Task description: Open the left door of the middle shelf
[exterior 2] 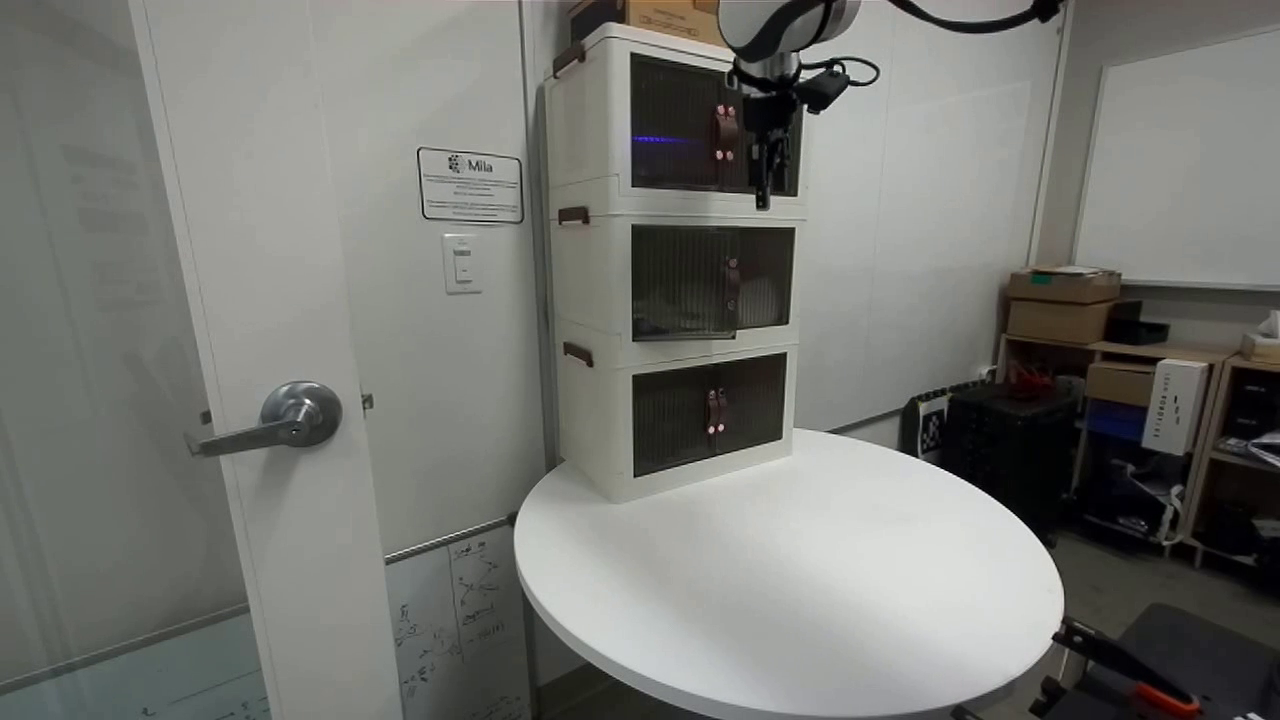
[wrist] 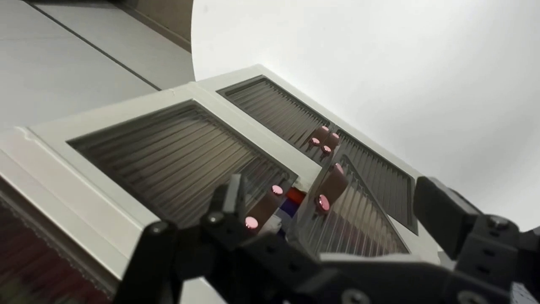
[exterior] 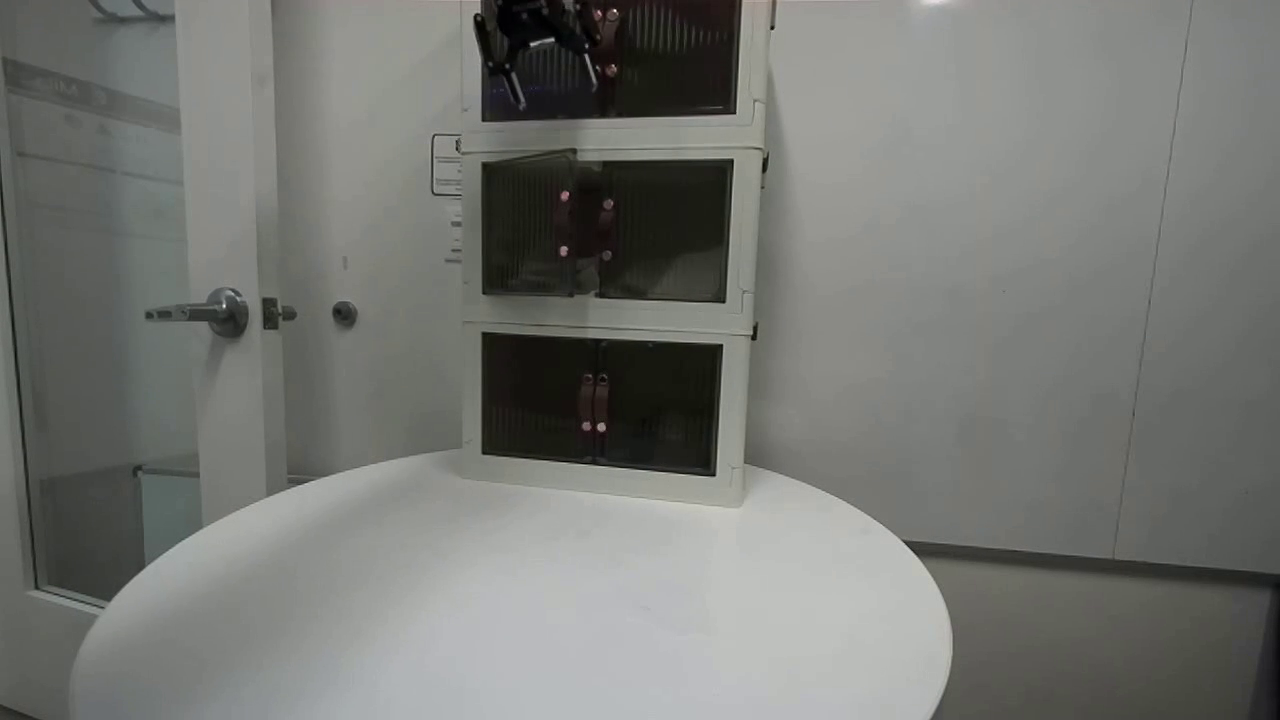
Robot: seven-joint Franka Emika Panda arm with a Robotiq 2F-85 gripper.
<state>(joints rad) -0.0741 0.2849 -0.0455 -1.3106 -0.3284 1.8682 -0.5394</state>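
The middle shelf is the second tier of a white-framed cabinet; it also shows in an exterior view. Its left door, a dark ribbed see-through panel, stands ajar, its inner edge swung outward; it also shows in an exterior view and the wrist view. Its brown handle has pink studs. The right door is shut. My gripper is open and empty, in front of the top tier, above the left door; it also shows in an exterior view and the wrist view.
The top tier and bottom tier have shut doors. The cabinet stands on a round white table. Red and blue items show through the gap between the middle doors. A room door stands to one side.
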